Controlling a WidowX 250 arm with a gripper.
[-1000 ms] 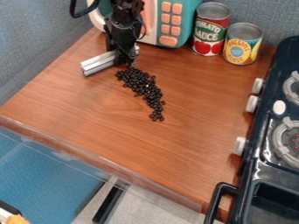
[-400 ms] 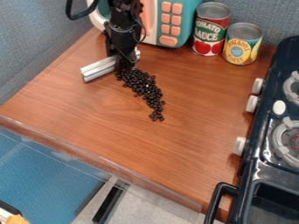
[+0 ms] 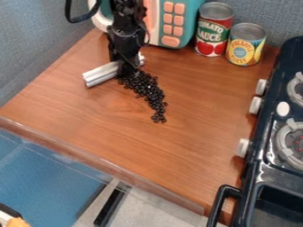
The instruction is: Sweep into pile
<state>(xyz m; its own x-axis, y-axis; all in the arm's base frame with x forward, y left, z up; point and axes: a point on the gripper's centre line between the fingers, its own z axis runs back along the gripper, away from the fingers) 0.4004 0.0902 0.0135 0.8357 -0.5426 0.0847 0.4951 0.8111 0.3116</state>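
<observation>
My black gripper (image 3: 125,70) hangs over the upper left of the wooden surface, pointing down. It is shut on a silvery white bar (image 3: 100,74), which lies crosswise, its longer part sticking out to the left and a short end showing at the right. The small black beans (image 3: 148,91) lie just right of and below the gripper, in a band that runs down and to the right and thins to a few loose ones at its lower end. The upper beans are close against the gripper and partly hidden by it.
A teal toy microwave (image 3: 188,22) stands behind the arm. Beside it are a red tomato can (image 3: 213,30) and a yellow pineapple can (image 3: 245,45). The dark toy stove (image 3: 266,133) borders the right side, and the wooden top's front edge (image 3: 106,165) runs across the lower left.
The gripper and the bar have moved slightly down and to the right, up against the upper beans. The rest of the band looks the same.
</observation>
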